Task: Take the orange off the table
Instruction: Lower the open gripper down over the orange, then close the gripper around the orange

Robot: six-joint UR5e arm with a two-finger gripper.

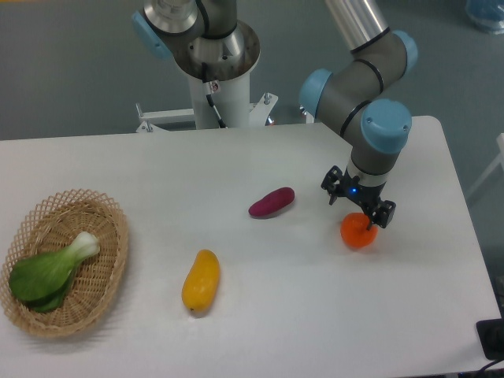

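Fixed camera, only view. The approach step is judged to be in hand: the tool (358, 208) is held just above the orange (358, 231), fingers spread apart, nothing gripped. The orange is seen resting on the white surface (276, 315), toward its right side, partly overlapped by the fingers. Whether the fruit is already straddled cannot be told.

Next move, as judged: a short straight descent, then closure across the fruit's middle; a round, smooth ball may be nudged and rolled.

A purple vegetable (272, 201) is noted near, to the camera's left; a yellow fruit (201, 280) and a basket (67, 260) with a leafy green (51, 270) lie well apart. Nothing is seen obstructing.
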